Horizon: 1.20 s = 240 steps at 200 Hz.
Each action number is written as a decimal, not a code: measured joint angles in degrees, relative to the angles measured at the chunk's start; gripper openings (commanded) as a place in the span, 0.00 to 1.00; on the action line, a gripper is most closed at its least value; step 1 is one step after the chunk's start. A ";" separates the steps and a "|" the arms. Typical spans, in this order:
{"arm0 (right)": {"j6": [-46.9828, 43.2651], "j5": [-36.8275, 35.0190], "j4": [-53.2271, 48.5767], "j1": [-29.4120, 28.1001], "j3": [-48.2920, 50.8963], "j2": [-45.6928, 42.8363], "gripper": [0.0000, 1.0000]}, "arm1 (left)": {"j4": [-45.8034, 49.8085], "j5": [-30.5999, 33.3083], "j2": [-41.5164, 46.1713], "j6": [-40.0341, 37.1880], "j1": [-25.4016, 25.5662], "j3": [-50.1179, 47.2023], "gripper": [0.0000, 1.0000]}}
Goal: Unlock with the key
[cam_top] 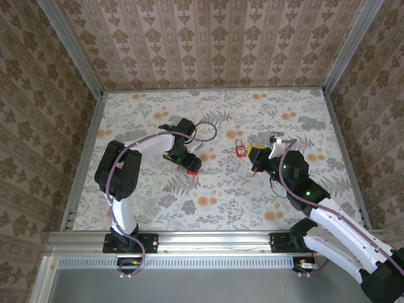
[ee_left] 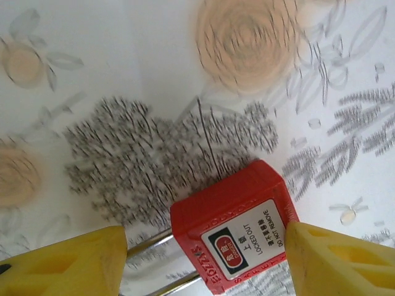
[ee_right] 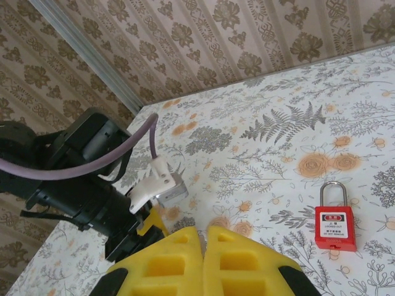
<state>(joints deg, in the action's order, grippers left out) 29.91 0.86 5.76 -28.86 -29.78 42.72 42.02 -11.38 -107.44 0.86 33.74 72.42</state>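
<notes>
The left claw (ee_left: 203,250) stands released, astride a red padlock (ee_left: 237,231) that lies on the floral table (ee_left: 123,74). One yellow finger (ee_left: 333,259) touches the lock body. The other stands clear of it, with the steel shackle (ee_left: 151,243) in the gap beside that finger. The label reads "LOCKED OUT, DO NOT REMOVE".

The right claw (ee_right: 203,234) is clenched, its yellow fingers pressed together; whether they pinch anything I cannot tell. A second red padlock (ee_right: 335,223) lies flat on the table ahead and to the right of this claw, not touching it, its shackle pointing away.
</notes>
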 measured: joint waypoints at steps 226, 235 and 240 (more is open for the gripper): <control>0.04 0.04 -1.27 0.00 0.00 -1.64 0.02 | 2.95 13.60 -3.76 -2.19 5.07 3.87 0.78; 0.04 0.04 -1.33 0.00 0.00 -1.64 0.02 | 2.56 13.22 -4.20 -1.73 4.94 4.24 0.78; 0.02 0.04 -1.33 0.00 0.00 -1.64 0.02 | 2.43 13.00 -4.33 -1.51 4.94 4.42 0.78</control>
<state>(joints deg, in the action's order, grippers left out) 29.93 0.91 4.43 -28.86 -29.78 41.08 44.45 1.63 -111.77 -0.64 38.68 76.84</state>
